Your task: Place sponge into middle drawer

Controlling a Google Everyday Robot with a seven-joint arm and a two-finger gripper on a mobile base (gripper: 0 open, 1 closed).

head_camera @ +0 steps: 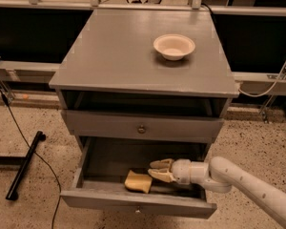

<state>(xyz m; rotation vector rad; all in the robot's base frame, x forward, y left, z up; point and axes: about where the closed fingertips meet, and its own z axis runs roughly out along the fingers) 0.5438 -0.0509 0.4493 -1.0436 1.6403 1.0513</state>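
Observation:
The pale yellow sponge (137,181) lies on the dark floor of the open middle drawer (133,202), near its front. My gripper (158,170) is inside the drawer, just right of the sponge. Its fingers (160,164) are spread and hold nothing, and the lower fingertip is at the sponge's right edge. The white arm reaches in from the lower right.
A round white bowl (174,46) stands on the grey cabinet top (124,56). The upper drawer front (141,127) with its round knob is closed above my gripper. A black bar (24,166) and cable lie on the floor at the left.

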